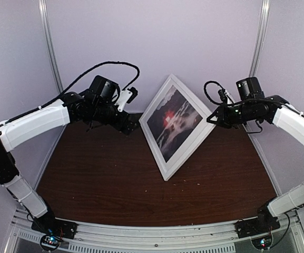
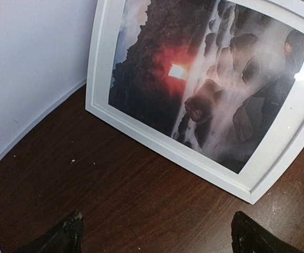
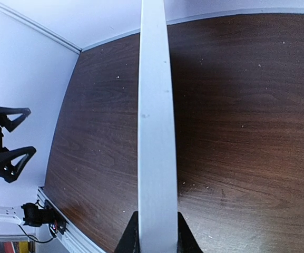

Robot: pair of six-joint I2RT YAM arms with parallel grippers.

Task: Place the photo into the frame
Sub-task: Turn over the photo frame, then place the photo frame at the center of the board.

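Observation:
The white frame (image 1: 165, 158) stands tilted on one corner at the middle back of the table, with the sunset photo (image 1: 174, 122) showing inside it. My right gripper (image 1: 213, 119) is shut on the frame's right corner; in the right wrist view the white frame edge (image 3: 154, 132) runs up between my two fingers. My left gripper (image 1: 131, 124) is open and empty just left of the frame, apart from it. In the left wrist view the frame (image 2: 157, 142) and photo (image 2: 199, 79) lie ahead of my open fingertips (image 2: 67, 234).
The dark wooden table (image 1: 104, 179) is bounded by pale walls at the back and both sides, with a metal rail (image 1: 157, 232) at the near edge. The left gripper also shows at the left of the right wrist view (image 3: 4, 142).

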